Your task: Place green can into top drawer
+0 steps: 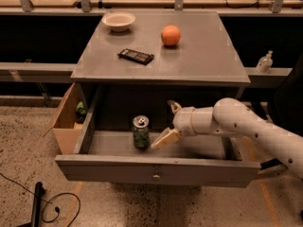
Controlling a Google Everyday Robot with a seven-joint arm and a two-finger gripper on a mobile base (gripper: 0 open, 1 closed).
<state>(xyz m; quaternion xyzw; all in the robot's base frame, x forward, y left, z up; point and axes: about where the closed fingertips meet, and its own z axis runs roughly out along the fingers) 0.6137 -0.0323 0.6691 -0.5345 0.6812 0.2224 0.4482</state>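
The green can (141,132) stands upright inside the open top drawer (156,169), left of its middle. My gripper (168,123) is inside the drawer just right of the can, open and empty. One pale finger (165,139) points toward the can's base with a small gap between them. The other finger (173,107) sticks up behind. My white arm reaches in from the right.
On the grey cabinet top (208,56) lie a white bowl (118,21), an orange (170,35) and a dark flat packet (136,56). A tan cardboard box (66,122) stands left of the drawer. A cable (47,205) lies on the floor.
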